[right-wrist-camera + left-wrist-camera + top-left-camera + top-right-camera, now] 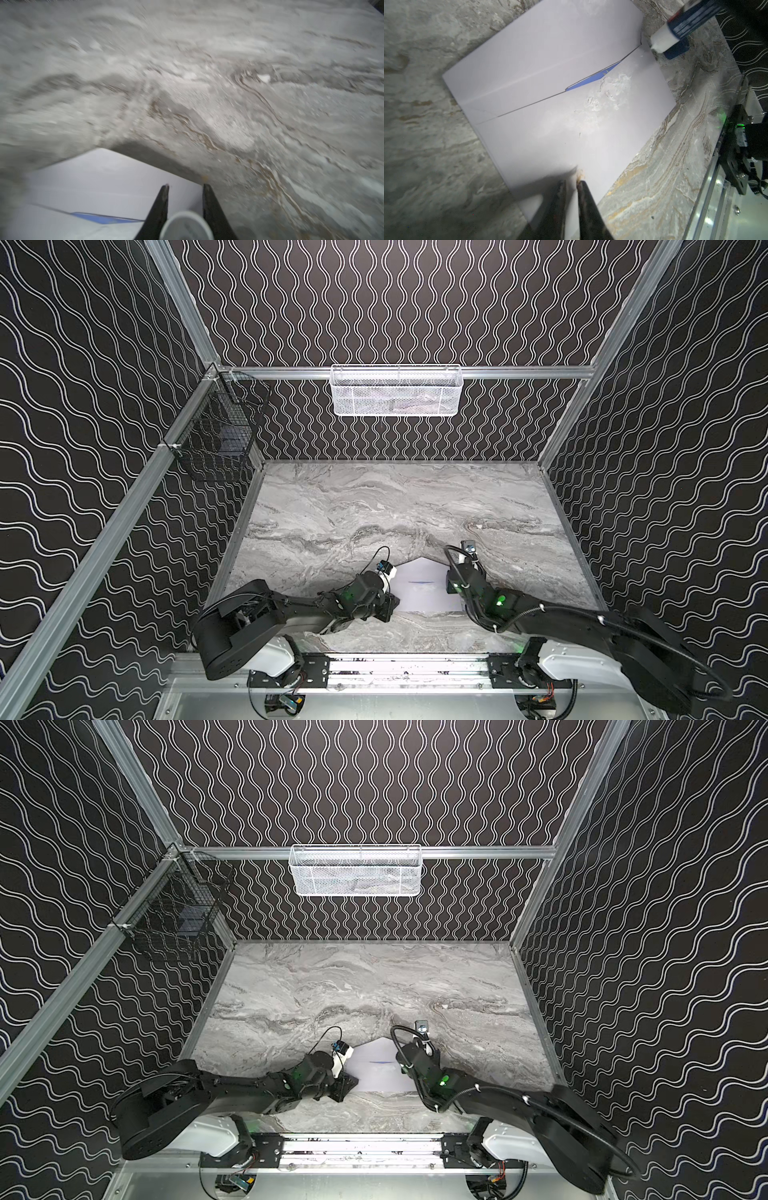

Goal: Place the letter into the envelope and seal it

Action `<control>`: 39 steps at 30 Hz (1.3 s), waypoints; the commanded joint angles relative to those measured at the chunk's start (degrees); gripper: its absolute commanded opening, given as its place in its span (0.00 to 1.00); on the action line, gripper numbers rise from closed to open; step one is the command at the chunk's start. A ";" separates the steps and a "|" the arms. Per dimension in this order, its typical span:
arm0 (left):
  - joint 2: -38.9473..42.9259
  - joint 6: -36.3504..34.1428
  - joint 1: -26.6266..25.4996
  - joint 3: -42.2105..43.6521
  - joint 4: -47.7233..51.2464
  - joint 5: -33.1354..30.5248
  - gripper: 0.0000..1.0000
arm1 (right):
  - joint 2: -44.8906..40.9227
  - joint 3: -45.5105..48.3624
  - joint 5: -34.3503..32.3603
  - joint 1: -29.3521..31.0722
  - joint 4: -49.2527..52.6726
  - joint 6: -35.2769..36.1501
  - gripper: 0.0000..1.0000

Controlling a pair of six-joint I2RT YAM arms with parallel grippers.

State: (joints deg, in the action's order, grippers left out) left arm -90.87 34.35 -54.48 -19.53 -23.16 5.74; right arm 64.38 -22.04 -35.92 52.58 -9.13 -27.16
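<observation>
The pale grey-lavender envelope [424,595] [382,1077] lies flat near the table's front edge, with its pointed flap [550,45] open and pointing to the far side. Only a blue sliver of the letter [591,80] [93,215] shows at the envelope's mouth. My left gripper [572,181] [390,605] has its jaws nearly together, and its tips are on the envelope's left end. My right gripper [186,186] [455,576] is shut on a white glue stick [186,226] with a blue label. The glue stick's tip [657,44] is at the envelope's right end, by the flap fold. Whitish smears [608,91] mark the envelope's body.
The grey marble table [374,506] is walled in on three sides. A white mesh basket [395,389] hangs on the back rail and a black wire basket [220,431] on the left rail. A metal rail [407,668] with both arm bases runs along the front.
</observation>
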 commanded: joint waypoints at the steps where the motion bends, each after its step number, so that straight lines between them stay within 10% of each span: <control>1: -0.37 0.67 -0.06 0.80 9.22 1.10 0.18 | -1.29 1.29 6.82 1.62 -11.73 5.58 0.00; 22: -0.71 0.81 -0.03 1.31 8.04 1.86 0.14 | 22.10 -7.79 10.63 10.39 -12.30 9.48 0.00; 39: -0.98 0.89 -0.03 1.42 7.42 2.44 0.13 | 13.68 -2.60 2.49 7.45 -4.85 11.52 0.00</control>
State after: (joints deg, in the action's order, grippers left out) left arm -91.20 34.52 -54.48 -18.63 -25.26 7.70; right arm 78.98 -25.12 -30.41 60.49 -18.31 -17.23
